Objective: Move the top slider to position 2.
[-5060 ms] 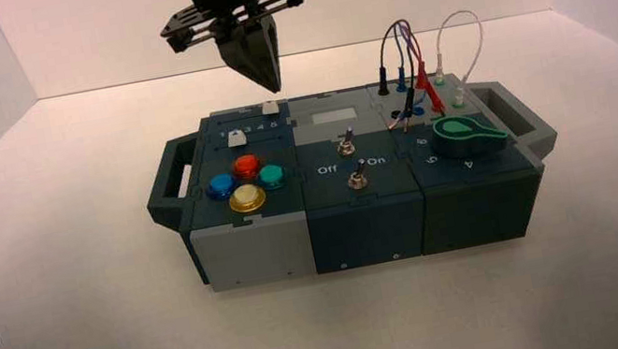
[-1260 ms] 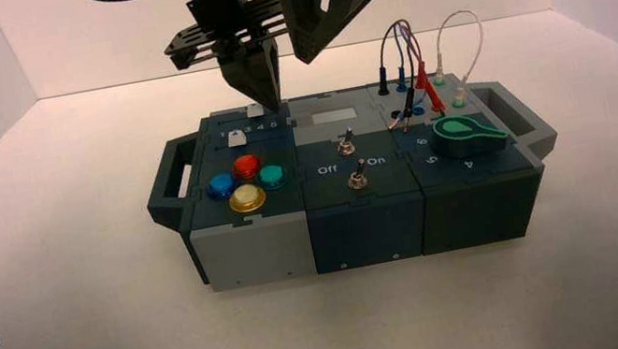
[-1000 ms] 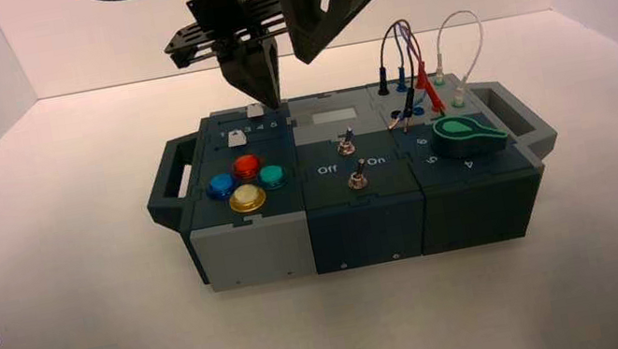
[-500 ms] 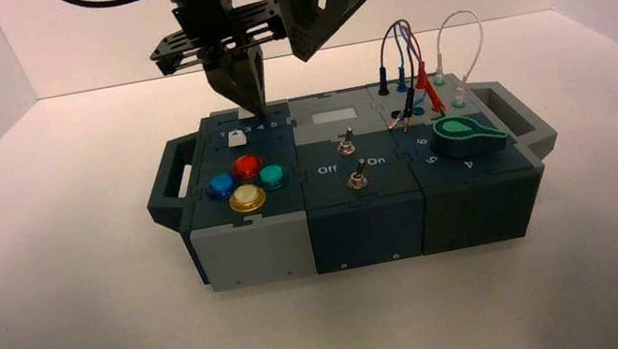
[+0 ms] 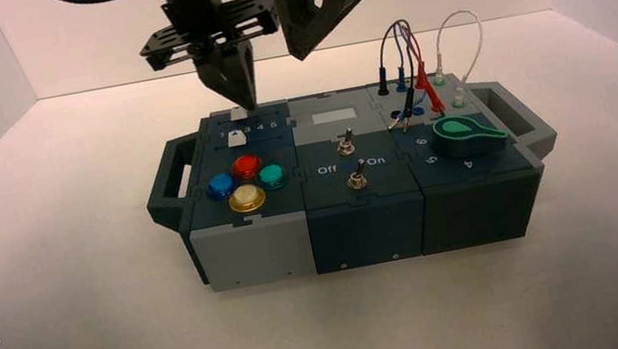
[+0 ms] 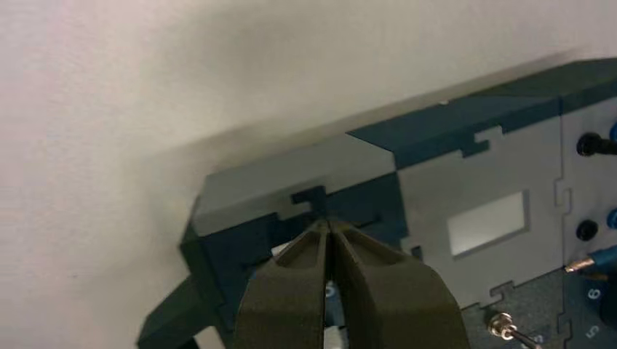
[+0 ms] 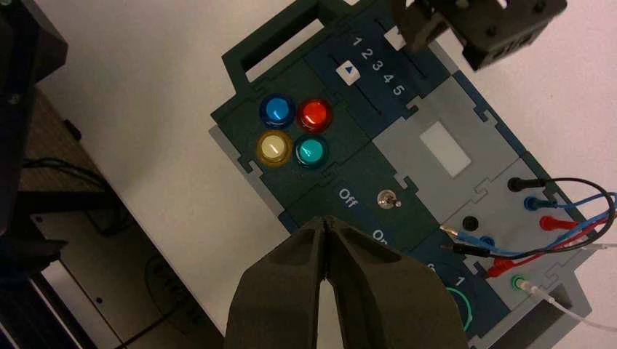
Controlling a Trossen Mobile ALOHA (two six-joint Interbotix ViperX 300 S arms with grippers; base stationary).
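Pushing top slider [image 5: 237,114] leftward from the 5 end with left pincer [image 5: 250,107], clenched, at knob's right side | now near 2 [image 7: 367,54], seemingly slightly toward 3 | likely needing only a slight nudge, overshoot possible | right pincer [image 5: 302,57] clenched, idle above box's middle [image 5: 301,122]

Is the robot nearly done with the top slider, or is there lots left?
Nearly, I think! The top slider already looks close to the 2. The left claw, shut, is right at it. Maybe a tiny nudge is left, then lifting away. The right claw waits above the box.
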